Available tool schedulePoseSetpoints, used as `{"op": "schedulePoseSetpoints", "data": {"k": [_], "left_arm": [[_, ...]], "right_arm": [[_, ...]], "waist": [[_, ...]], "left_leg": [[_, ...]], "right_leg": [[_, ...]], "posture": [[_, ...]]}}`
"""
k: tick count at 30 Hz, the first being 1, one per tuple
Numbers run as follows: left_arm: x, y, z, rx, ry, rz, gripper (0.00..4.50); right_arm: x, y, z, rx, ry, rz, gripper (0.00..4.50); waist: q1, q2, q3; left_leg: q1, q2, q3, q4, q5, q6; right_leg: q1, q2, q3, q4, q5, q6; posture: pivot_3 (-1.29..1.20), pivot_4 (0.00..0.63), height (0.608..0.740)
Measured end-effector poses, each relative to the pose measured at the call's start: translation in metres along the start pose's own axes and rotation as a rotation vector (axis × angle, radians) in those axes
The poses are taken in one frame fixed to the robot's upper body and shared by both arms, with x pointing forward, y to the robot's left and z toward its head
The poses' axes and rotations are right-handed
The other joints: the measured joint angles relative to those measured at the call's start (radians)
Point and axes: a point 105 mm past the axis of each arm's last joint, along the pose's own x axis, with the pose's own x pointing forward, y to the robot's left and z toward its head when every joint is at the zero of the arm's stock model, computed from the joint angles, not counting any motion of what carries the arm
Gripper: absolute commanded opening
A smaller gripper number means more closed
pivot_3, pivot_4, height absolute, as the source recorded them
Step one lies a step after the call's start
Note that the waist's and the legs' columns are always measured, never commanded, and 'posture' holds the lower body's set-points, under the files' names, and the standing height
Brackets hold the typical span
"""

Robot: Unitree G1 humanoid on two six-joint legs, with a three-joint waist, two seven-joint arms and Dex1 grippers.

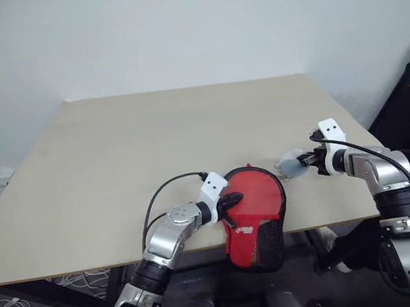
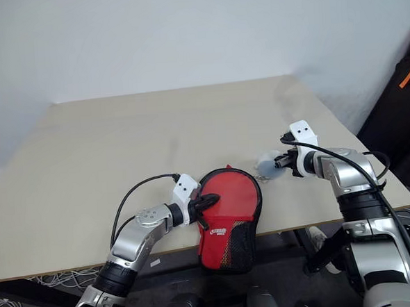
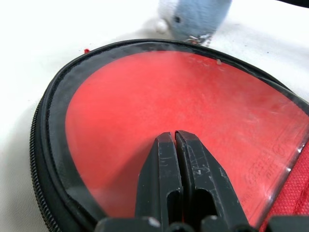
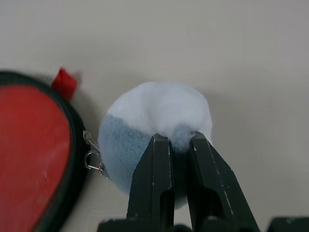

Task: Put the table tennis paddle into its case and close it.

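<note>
Nearest us, the case (image 1: pixel 254 216) lay at the table's (image 1: pixel 122 158) near edge, long axis running 12 to 6 o'clock, round end at 12, mesh-pocket end overhanging the edge. Through its clear panel we saw red; the paddle's handle stayed hidden. Left gripper (image 1: pixel 230 200), fingers together, rested on the panel. Right gripper (image 4: pixel 173 145), at 2 o'clock, pinched a fluffy pom-pom (image 4: pixel 159 125).
</note>
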Motion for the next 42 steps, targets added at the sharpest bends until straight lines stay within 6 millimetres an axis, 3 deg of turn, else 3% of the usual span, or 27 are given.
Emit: {"op": "schedulePoseSetpoints", "data": {"k": [13,18,42], "left_arm": [[0.003,0.002,0.002,0.017,0.016,-0.013,0.00],[0.004,0.001,0.002,0.019,0.024,-0.025,0.00],[0.006,0.000,0.003,0.020,0.035,-0.041,0.00]], "right_arm": [[-0.050,0.034,-0.004,-0.160,0.015,0.319,0.03],[-0.060,0.051,-0.002,-0.221,0.010,0.403,0.03],[-0.107,0.108,-0.053,-0.359,0.189,0.806,0.03]], "waist": [[0.003,0.000,0.000],[0.003,-0.001,0.000],[0.014,-0.003,0.001]], "left_leg": [[0.000,0.000,0.000,0.001,-0.001,0.001],[0.000,0.000,-0.001,0.001,-0.001,0.001],[0.000,0.000,-0.001,0.002,-0.001,0.001]], "right_leg": [[0.000,0.000,-0.001,-0.001,-0.002,-0.001],[0.001,0.000,-0.001,-0.001,-0.002,-0.002],[0.001,-0.001,-0.002,-0.001,-0.003,-0.001]], "posture": [[0.00,0.000,0.740],[0.00,0.000,0.740],[0.00,0.000,0.740]]}}
